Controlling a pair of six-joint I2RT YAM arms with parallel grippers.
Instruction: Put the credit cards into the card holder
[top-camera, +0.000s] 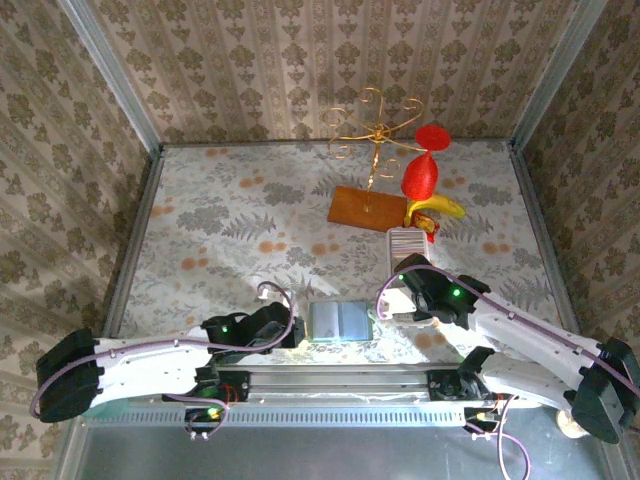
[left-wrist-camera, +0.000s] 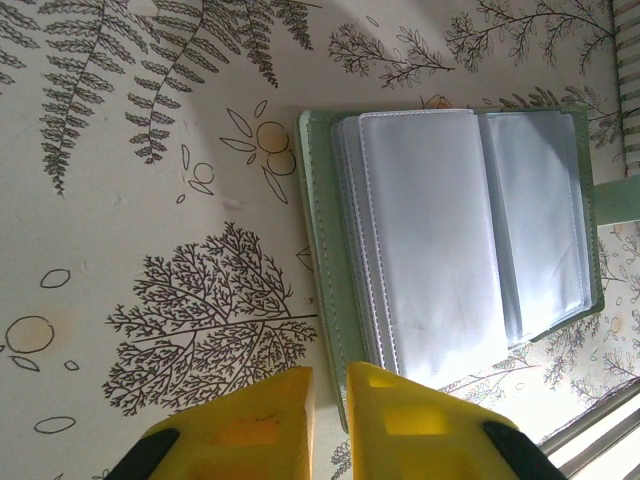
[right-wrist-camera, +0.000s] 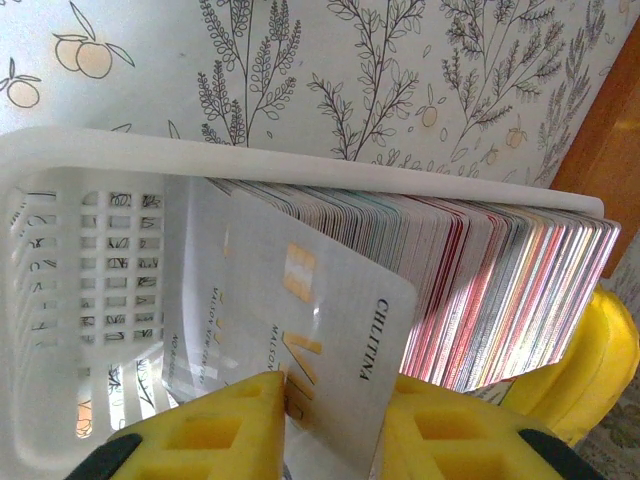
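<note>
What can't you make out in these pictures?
Left wrist view: whether the left gripper pinches the wallet; its corner slips under a finger.
Right wrist view: whether the right gripper grips the card; its lower end is hidden between the fingers.
Right wrist view: the number of stacked cards in the tray; edges too tightly packed to count.

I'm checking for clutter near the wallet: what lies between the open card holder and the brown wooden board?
Only bare floral tablecloth, seen in the top view, between the card holder and the wooden board.
</note>
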